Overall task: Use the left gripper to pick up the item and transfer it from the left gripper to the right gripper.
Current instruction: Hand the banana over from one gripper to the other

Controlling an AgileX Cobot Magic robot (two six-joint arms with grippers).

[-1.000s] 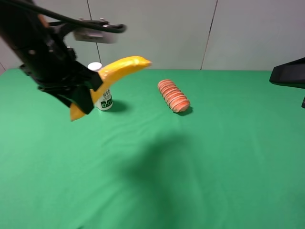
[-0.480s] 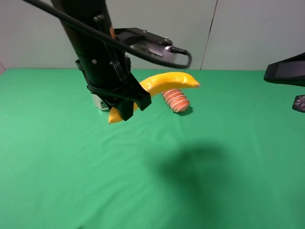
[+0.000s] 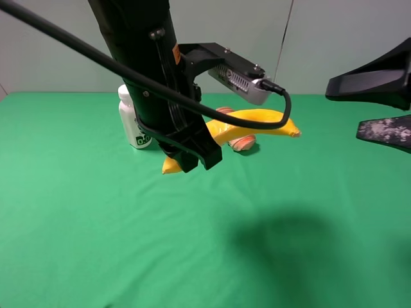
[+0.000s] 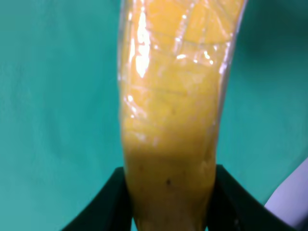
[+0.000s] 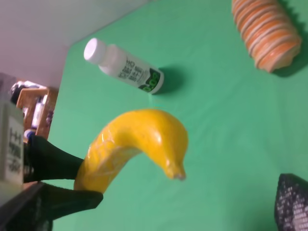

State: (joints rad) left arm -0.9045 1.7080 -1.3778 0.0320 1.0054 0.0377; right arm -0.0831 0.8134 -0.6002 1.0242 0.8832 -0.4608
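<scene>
The banana (image 3: 257, 119), curved and yellow, hangs in the air above the green table (image 3: 96, 224). My left gripper (image 3: 192, 153) is shut on its lower, orange-tinged end. The free tip points right, toward my right gripper (image 3: 379, 106). That gripper is open and empty at the right edge, a short gap from the tip. In the left wrist view the banana (image 4: 168, 106) fills the frame between the left gripper's two black fingers (image 4: 108, 204). In the right wrist view the banana (image 5: 139, 139) is close ahead, and one pad (image 5: 291, 204) of the right gripper shows.
A white bottle (image 3: 131, 119) stands behind the left arm, and also shows in the right wrist view (image 5: 125, 67). The ridged orange-pink sliced loaf (image 3: 243, 142) lies on the cloth, partly hidden behind the banana, and shows in part in the right wrist view (image 5: 264, 33). A grey wall stands behind the table.
My left arm has carried the banana rightward from beside the bottle to the table's middle. My right gripper has come further into view from the right edge.
</scene>
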